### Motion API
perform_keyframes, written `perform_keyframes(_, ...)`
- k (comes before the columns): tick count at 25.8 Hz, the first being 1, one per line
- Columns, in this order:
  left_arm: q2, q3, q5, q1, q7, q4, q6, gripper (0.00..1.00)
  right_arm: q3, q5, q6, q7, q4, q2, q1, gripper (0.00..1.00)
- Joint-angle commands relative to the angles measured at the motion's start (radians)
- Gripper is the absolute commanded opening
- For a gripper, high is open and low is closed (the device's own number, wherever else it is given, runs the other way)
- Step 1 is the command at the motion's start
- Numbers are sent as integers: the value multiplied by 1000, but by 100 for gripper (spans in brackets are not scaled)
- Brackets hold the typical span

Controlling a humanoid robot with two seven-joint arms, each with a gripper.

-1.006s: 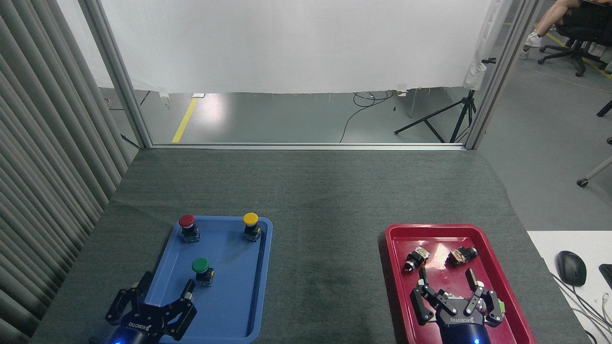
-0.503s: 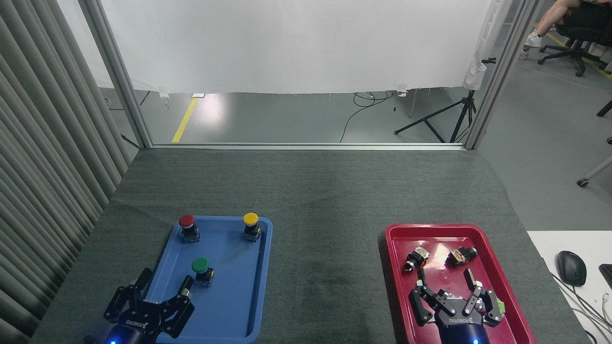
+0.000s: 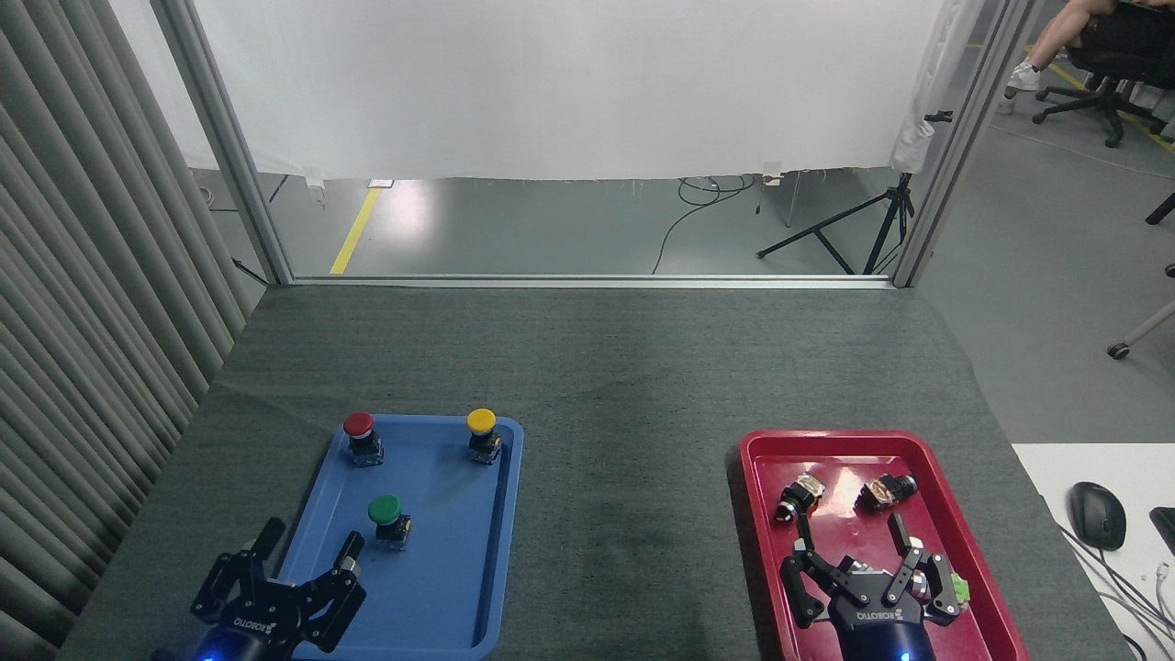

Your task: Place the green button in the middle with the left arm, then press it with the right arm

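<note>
The green button stands upright in the near half of the blue tray, on its black base. My left gripper hangs over the tray's near left corner, a short way down-left of the button, its fingers spread open and empty. My right gripper hovers over the red tray, fingers open, holding nothing. The middle of the table is bare dark grey mat between the two trays.
A red-capped button and a yellow-capped button stand at the far end of the blue tray. Two small black-and-tan parts lie in the red tray. A computer mouse rests on a white surface at right.
My left gripper has slid slightly left and toward the near edge. My right gripper has shifted a little left. The buttons have not moved.
</note>
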State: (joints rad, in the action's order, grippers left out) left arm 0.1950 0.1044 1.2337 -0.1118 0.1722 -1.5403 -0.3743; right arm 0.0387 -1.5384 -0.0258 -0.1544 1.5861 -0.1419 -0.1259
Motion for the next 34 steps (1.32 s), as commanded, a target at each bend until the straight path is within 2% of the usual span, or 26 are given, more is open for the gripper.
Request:
perform_keyframes(1,-8,-6,13,12,-2,81,29,99,0,3,1,4,0,11,0,100)
perform_keyframes(4,-8,-41,38,34,6,157,74,99,-2,3,1,21,2,30,2,100)
perform_keyframes(7,-9,-75,159,73,35,217,144,99,-2,3,0,46,2,39,3,100)
perform_keyframes(9,-9,-100,194,113,32,253,166,99,-3,3,0,46,2,39,3,100)
perform_keyframes(15,-19,-109,191,179,26,330,160,98,0,3,-10,44,2,39,3,100)
perform_keyframes(23,-25,-178,193,262,26,422,144,97,0,3,-10,42,3,45,3,100)
perform_keyframes(28,-26,-204,193,310,29,502,146,92,0,3,-8,39,11,54,3,100)
perform_keyframes(34,-28,-204,193,322,36,522,147,79,0,1,-6,39,11,59,3,100)
